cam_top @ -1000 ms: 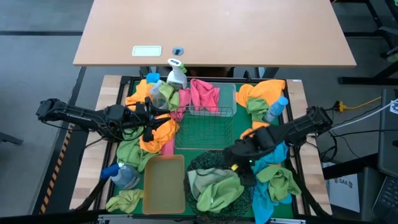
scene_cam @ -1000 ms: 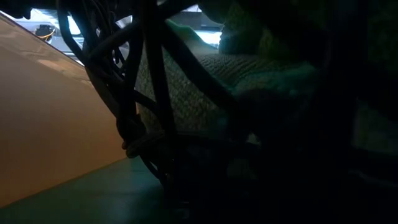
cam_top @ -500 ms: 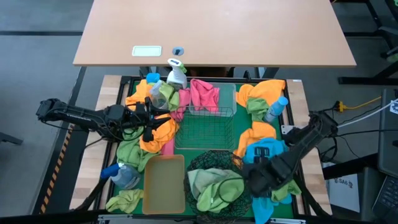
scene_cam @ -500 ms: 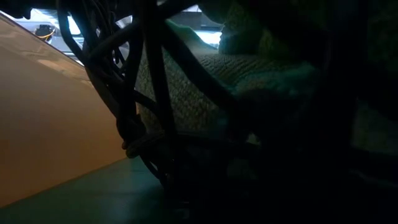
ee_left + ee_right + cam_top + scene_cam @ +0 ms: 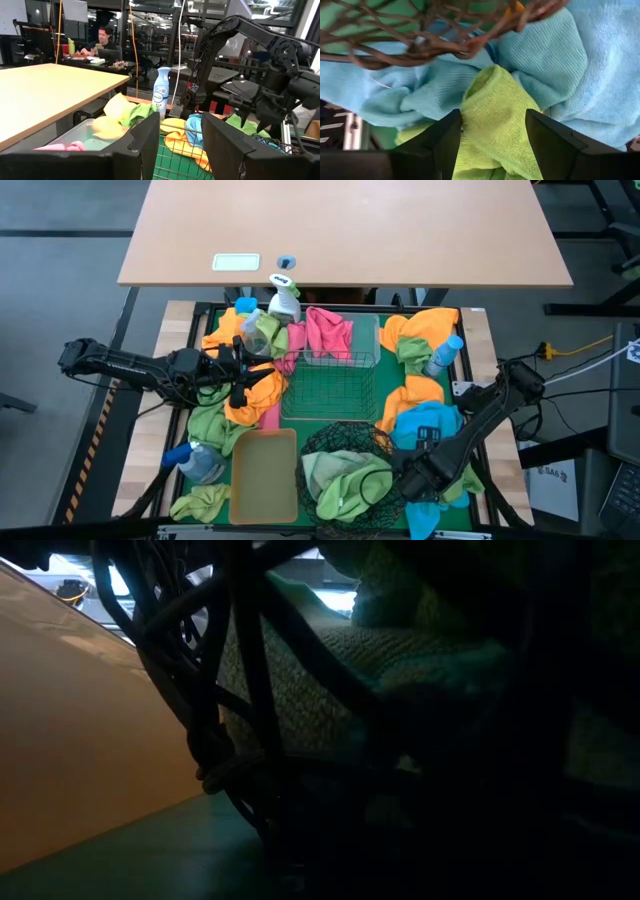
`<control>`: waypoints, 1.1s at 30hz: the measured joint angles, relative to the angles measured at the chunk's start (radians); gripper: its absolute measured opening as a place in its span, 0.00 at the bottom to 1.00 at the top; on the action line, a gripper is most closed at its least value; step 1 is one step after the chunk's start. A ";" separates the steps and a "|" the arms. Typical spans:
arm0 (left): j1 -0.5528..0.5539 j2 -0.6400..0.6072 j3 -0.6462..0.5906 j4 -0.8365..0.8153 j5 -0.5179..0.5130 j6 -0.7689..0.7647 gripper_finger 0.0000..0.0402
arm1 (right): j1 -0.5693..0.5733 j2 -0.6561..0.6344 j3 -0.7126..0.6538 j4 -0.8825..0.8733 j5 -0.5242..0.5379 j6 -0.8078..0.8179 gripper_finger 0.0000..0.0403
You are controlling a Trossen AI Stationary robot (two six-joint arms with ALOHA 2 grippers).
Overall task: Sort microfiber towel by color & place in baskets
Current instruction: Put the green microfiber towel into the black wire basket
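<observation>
Microfiber towels in green, blue, orange and pink lie heaped around the baskets. The round black mesh basket point(image 5: 340, 442) holds green towels point(image 5: 345, 480). To its left is the tan bin point(image 5: 265, 475), and beyond it the wire basket point(image 5: 330, 385). My right gripper point(image 5: 412, 478) is open just right of the black basket, low over a blue towel point(image 5: 555, 55). Its fingers stand on either side of a raised fold of a green towel point(image 5: 495, 110). My left gripper point(image 5: 248, 375) is open above an orange towel point(image 5: 252, 395), left of the wire basket. My right gripper point(image 5: 492, 125) comes down from above with its two fingers either side of the green towel's raised fold point(image 5: 492, 82). I cannot tell whether the fingers touch it. The towel lies on the blue towels beside the black basket's rim point(image 5: 445, 45).
Spray bottles stand at the far left point(image 5: 285, 300), the right point(image 5: 445, 355) and the near left point(image 5: 190, 460). A pink towel point(image 5: 328, 330) lies in the far clear basket. Orange towels point(image 5: 420, 330) fill the far right corner. A wooden table point(image 5: 340, 230) lies beyond.
My right gripper has moved from the black basket's far right rim toward the near right corner. It has come down beside the basket over the blue and green towels. The blue towel that it had covered now shows.
</observation>
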 joint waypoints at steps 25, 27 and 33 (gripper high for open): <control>0.000 0.000 0.000 0.000 0.000 0.000 0.35 | -0.005 -0.002 -0.016 -0.010 0.015 -0.002 0.06; 0.000 0.000 0.000 -0.001 0.000 0.000 0.35 | -0.015 -0.002 0.008 -0.037 0.005 -0.004 0.06; 0.000 0.000 0.000 -0.001 -0.001 0.000 0.35 | -0.061 -0.003 0.149 -0.179 0.011 -0.045 0.02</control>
